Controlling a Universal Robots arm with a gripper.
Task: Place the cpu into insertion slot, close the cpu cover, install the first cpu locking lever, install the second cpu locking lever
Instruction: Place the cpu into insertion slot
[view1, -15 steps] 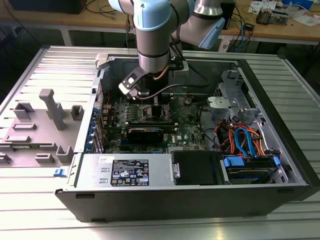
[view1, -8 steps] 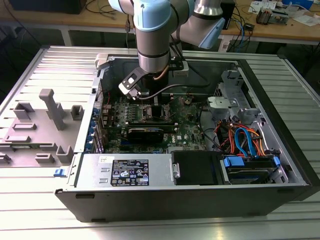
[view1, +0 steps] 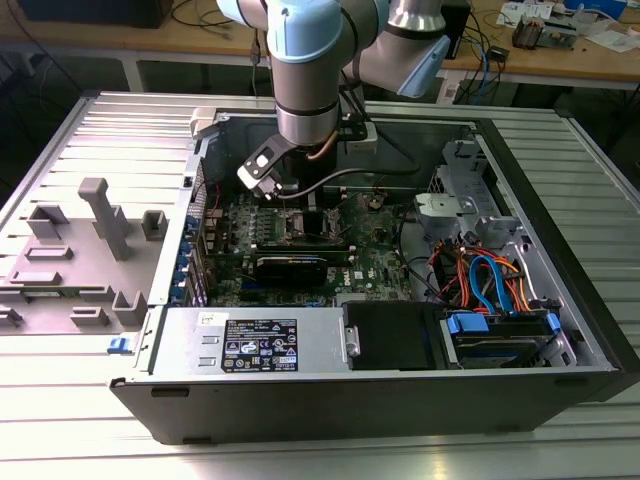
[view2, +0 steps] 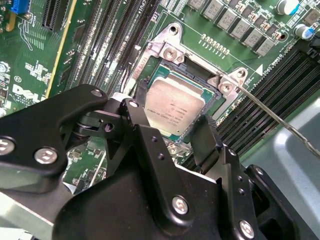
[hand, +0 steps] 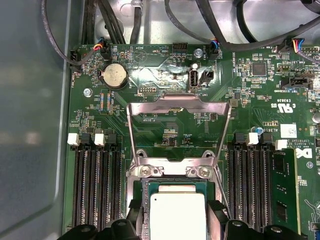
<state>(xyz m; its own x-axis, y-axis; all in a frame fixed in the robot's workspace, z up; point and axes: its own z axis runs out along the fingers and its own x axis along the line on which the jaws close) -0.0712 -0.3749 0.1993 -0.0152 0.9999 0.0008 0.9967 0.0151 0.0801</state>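
The gripper (view2: 168, 115) hangs low over the green board (hand: 250, 105), straddling the cpu (view2: 175, 105). Whether its jaws clench the chip or stand released I cannot tell. The cpu lies flat, silver top upward, inside the insertion slot (view2: 192, 75).

Just past the slot, in the first wrist view, the cpu cover (hand: 180, 99) is swung open on its hinge, with the board showing through its cut-out middle. A thin metal rod (view2: 272, 112) slants away from one corner of the slot in the second wrist view. Rows of long black memory slots (hand: 95, 185) flank the slot on both sides. A round coin battery (hand: 114, 75) sits further along the board, near the black cables (hand: 60, 45).

In the exterior view the arm (view1: 305, 60) reaches down into the open computer case (view1: 590, 290), which lies on a ribbed metal table (view1: 60, 420). Grey holders (view1: 100, 220) stand on the table at the exterior view's left.
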